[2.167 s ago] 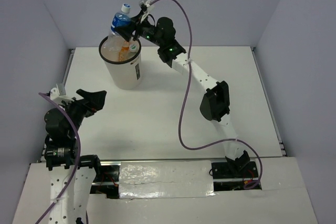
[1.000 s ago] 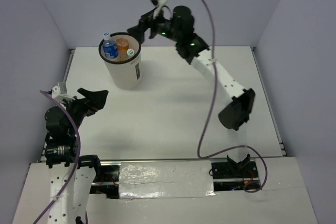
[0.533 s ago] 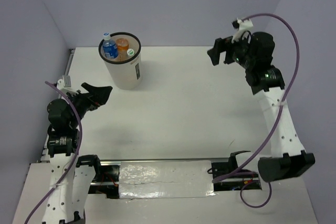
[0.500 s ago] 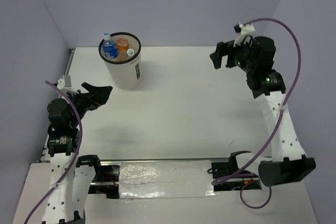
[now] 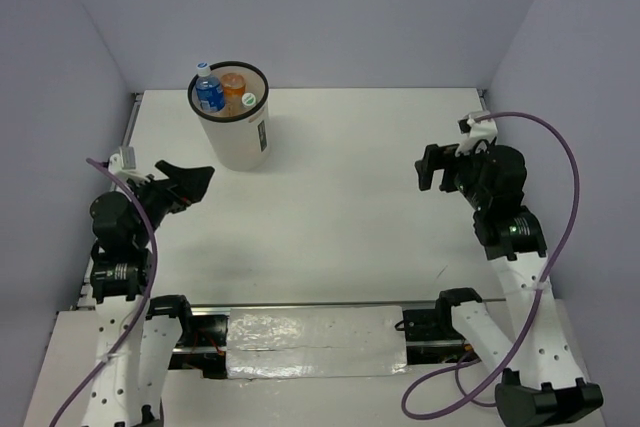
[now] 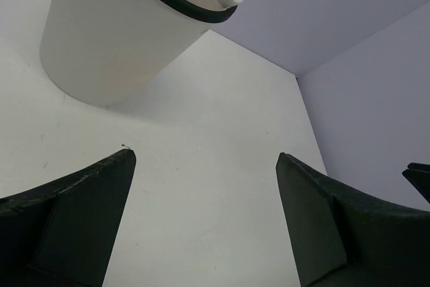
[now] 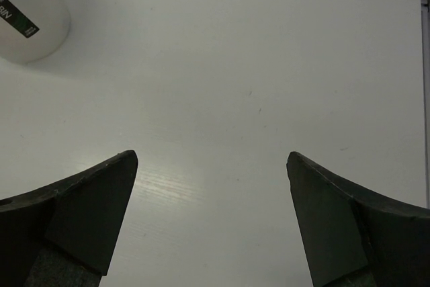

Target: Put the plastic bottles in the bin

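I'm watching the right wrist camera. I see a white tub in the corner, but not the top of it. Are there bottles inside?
Observer: Yes. From above, bottle tops show inside the bin: a blue-labelled bottle, an orange one and a green-and-white cap.
Operator: Are any bottles lying on the table where I can't see?
Observer: No bottle shows on the table in the top view.
Operator: Where's the other arm?
Observer: The left arm is at the near left side, its jaws open and empty, pointing towards the bin.
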{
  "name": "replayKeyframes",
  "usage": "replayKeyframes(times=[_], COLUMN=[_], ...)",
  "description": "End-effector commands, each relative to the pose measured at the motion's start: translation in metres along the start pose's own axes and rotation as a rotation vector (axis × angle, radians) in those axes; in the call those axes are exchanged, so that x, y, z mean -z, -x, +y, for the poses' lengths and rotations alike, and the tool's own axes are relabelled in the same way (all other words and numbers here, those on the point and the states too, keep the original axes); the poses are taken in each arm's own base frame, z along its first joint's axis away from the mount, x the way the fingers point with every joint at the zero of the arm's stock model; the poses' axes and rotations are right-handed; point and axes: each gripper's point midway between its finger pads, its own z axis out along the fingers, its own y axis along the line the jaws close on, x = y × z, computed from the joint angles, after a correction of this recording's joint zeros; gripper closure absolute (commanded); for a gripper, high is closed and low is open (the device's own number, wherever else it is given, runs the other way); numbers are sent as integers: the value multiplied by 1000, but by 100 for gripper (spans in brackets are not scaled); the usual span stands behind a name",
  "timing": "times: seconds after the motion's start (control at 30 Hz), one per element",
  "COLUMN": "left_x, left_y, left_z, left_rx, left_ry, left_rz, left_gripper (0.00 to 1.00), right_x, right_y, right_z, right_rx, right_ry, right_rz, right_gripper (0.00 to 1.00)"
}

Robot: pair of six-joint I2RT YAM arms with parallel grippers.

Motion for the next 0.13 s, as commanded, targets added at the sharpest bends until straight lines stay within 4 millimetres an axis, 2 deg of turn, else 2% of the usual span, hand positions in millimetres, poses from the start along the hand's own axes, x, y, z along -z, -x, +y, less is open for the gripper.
replayKeyframes(times=[0.0, 0.1], left_x=[2, 4], left_y=[5, 3], left_z=[-2, 0], left_rx=[-20, -22], left_ry=[-8, 1], left_rz=[-27, -25], left_gripper=[1, 1], right_x=[-6, -8], right_y=[4, 2], right_z=[-7, -10], right_rx=[-27, -27], right_ry=[-41, -53], right_rz=[-28, -31], right_gripper=[0, 0])
